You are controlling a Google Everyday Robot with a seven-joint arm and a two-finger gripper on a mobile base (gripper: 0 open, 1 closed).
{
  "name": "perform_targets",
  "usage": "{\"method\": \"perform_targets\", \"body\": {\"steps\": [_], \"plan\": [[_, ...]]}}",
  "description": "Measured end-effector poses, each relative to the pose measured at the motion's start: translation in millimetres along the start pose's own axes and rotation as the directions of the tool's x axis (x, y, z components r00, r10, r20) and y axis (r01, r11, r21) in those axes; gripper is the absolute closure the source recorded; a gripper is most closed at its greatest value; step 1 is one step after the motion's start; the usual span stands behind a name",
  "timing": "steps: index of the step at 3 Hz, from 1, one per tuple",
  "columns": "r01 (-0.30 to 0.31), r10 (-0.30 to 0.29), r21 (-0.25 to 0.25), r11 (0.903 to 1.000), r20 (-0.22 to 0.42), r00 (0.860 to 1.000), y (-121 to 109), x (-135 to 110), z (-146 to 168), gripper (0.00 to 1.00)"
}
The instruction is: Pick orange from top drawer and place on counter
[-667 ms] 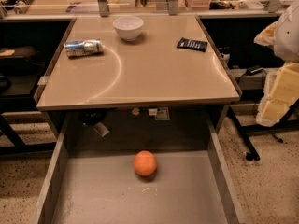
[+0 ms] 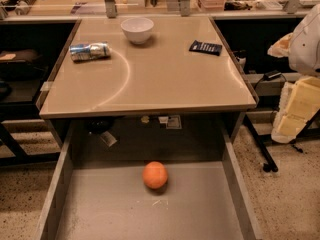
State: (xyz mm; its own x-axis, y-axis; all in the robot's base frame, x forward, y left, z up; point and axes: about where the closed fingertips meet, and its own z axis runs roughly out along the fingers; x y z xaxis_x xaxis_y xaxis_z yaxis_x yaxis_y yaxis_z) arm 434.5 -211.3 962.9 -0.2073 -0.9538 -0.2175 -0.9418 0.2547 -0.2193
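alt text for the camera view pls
An orange lies in the open top drawer below a tan counter holding a white bowl, can and dark packet; the robot's gripper hangs at the right edge, beside the counter.

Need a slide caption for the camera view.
The orange lies in the open top drawer under the counter, which holds a bowl and can; gripper hangs at the right edge.

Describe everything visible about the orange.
The orange is a small round fruit with smooth, bright orange skin, apparently whole. It rests on the flat grey floor of the open drawer, near the middle, clear of both side walls, just forward of the front edge of the counter. Only the floor touches it; the gripper is far off at the right, beside the counter.
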Motion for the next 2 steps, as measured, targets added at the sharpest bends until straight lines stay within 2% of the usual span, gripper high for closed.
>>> {"method": "perform_targets", "body": {"steps": [1,2], "plan": [[0.024,-0.019,-0.079,0.9966,0.056,0.998,24.7,-2.6,40.9,0.00],[0.059,-0.032,-0.155,0.9862,0.175,0.984,61.4,-3.2,98.7,0.00]]}}
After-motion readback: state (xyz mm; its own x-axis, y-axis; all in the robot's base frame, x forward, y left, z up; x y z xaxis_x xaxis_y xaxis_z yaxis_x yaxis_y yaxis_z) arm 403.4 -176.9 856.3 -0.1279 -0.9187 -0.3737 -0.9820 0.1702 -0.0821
